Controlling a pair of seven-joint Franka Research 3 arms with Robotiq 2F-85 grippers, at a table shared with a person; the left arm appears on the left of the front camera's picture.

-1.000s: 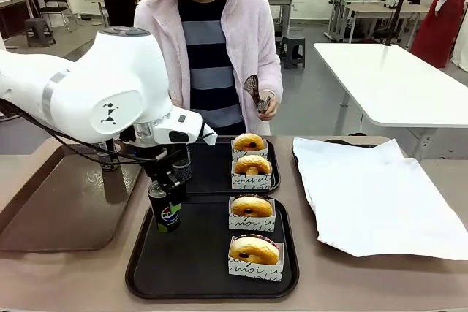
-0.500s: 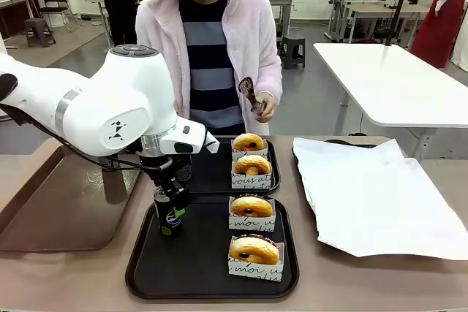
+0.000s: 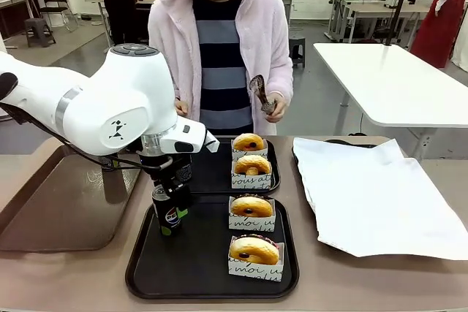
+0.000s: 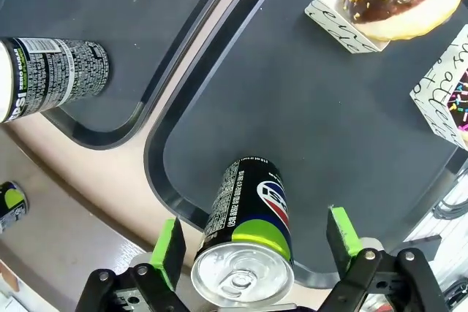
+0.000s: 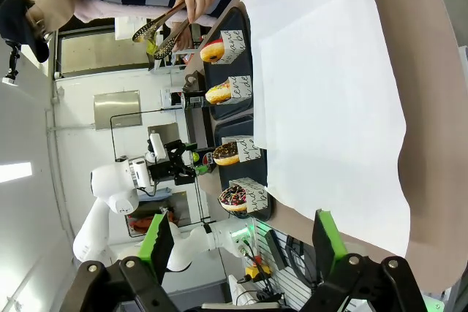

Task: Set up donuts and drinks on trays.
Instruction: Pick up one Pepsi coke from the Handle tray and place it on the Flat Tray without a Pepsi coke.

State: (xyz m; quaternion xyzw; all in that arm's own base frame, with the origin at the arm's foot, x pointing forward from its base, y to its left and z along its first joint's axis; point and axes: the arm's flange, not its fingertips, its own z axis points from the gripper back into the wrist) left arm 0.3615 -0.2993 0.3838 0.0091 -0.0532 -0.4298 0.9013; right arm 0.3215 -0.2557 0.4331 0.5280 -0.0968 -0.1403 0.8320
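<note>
Donut holders (image 3: 252,222) carry black script: near one reads "moi", far-tray one (image 3: 251,179) reads "vous". Can (image 4: 248,210) under left wrist: round red-blue logo, green band, fine white print too small to read. Second can (image 4: 51,74) on the other tray: "PEPSI" in part, plus dense unreadable small print.

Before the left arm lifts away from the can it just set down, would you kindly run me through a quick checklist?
1. Left gripper open, fingers clear of the can: ok.
2. Can upright on the near tray: ok.
3. Can well in from the tray rim: not ok, it stands close to the corner.
4. Two donuts on the near tray: ok.
5. Far tray has its own can: ok.
6. Right gripper open, clear of the trays: ok.
</note>
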